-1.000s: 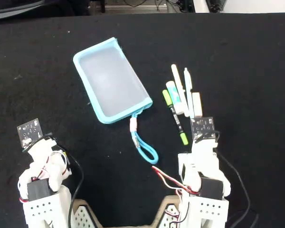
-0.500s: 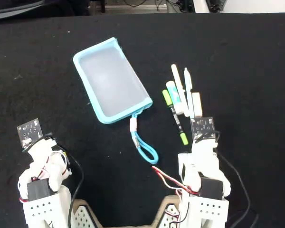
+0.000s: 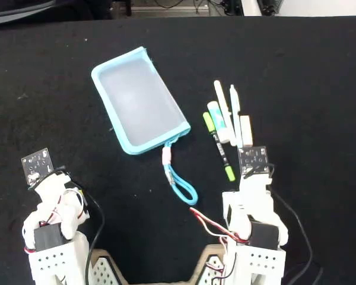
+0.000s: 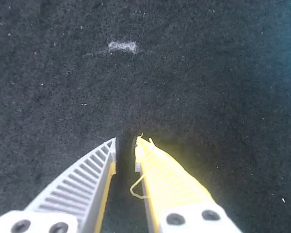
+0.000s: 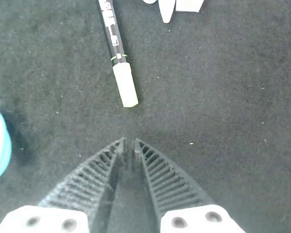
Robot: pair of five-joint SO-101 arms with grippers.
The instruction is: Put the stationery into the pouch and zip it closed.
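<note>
From above, the pouch [image 3: 141,107] lies at ten o'clock of the pens [image 3: 225,119]; wrist views reveal left gripper [image 4: 126,141] and right gripper [image 5: 128,141] closed, both empty.

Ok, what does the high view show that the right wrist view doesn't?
High view only: the pouch and the left arm. Right wrist view only: a close look at the right gripper, its fingers shut on nothing. Both: the green-capped marker and the blue strap loop.
</note>
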